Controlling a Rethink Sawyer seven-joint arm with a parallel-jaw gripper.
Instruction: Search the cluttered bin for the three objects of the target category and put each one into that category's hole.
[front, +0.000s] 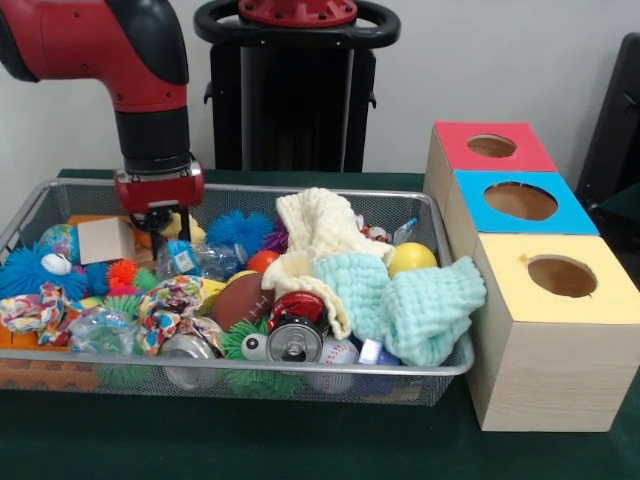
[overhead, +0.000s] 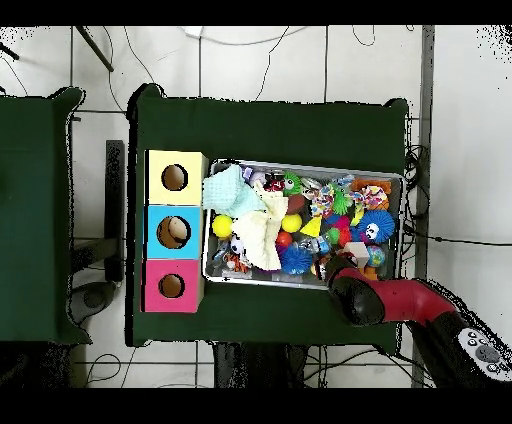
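Note:
The wire mesh bin (front: 452, 366) stands on the green table, packed with toys, and also shows in the overhead view (overhead: 300, 165). My gripper (front: 158, 218) reaches down into the bin's back left corner, among a cardboard piece (front: 105, 240) and small toys. Its tips are hidden in the clutter. In the overhead view the arm's wrist (overhead: 352, 290) covers the gripper at the bin's lower right. Three wooden boxes with holes stand beside the bin: red top (front: 455, 140), blue top (front: 572, 216), yellow top (front: 510, 256).
In the bin lie a cream cloth (front: 315, 225), a mint cloth (front: 420, 300), a yellow ball (front: 411, 258), a brown football (front: 243, 298), a silver can (front: 293, 343), a blue spiky ball (front: 240, 228) and knotted rags (front: 170, 300). The boxes show at the overhead view's left (overhead: 150, 232).

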